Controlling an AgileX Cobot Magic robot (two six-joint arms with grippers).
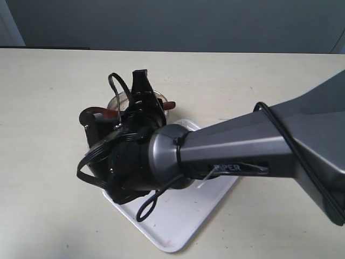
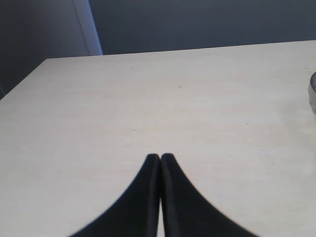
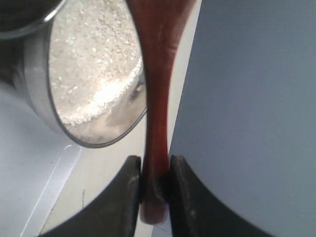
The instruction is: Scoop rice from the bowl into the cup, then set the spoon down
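In the right wrist view my right gripper (image 3: 155,163) is shut on the slim handle of the dark reddish-brown spoon (image 3: 157,98). The handle's end sits between the fingers. The spoon's head runs up past the rim of the steel bowl (image 3: 37,94), which holds white rice (image 3: 91,64). In the exterior view the right gripper (image 1: 141,81) stands over the bowl (image 1: 123,100), and a bit of the spoon (image 1: 170,104) shows beside it. My left gripper (image 2: 160,157) is shut and empty above bare table. The cup is not clearly in view.
A white tray (image 1: 178,226) lies under the right arm, which hides most of it. A second steel rim (image 3: 22,22) shows beside the bowl. A steel sliver (image 2: 313,91) sits at the edge of the left wrist view. The pale table (image 1: 48,108) stretches to the left.
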